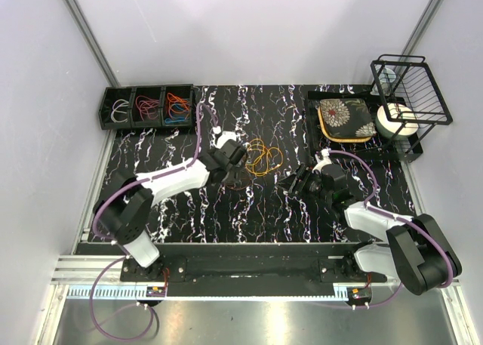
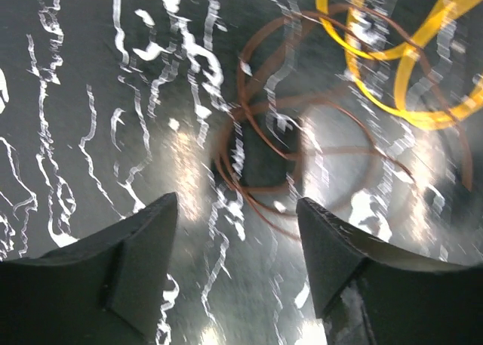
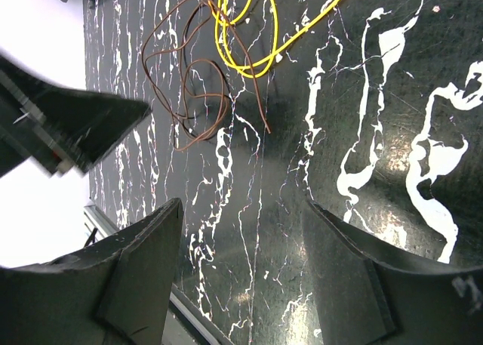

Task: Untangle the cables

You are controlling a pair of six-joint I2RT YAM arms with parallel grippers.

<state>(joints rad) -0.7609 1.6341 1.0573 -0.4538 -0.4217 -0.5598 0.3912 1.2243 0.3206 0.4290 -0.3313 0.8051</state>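
Note:
Two cables lie tangled in the middle of the black marbled table: a yellow-orange one (image 1: 264, 156) and a thin brown one (image 2: 302, 152) whose loops overlap it. My left gripper (image 2: 238, 209) hovers low just short of the brown loops, open, with nothing between its fingers; the nearest brown strand passes close to the right fingertip (image 2: 313, 213). In the top view the left gripper (image 1: 240, 164) is at the tangle's left edge. My right gripper (image 3: 241, 209) is open and empty, some way from the brown cable (image 3: 196, 81) and the yellow cable (image 3: 249, 35).
A black bin with three compartments (image 1: 148, 107) at the back left holds whitish, red and orange-blue cable bundles. At the back right stand a black tray (image 1: 362, 145) with a flowered pad, a wire rack (image 1: 411, 88) and a white roll (image 1: 396, 120).

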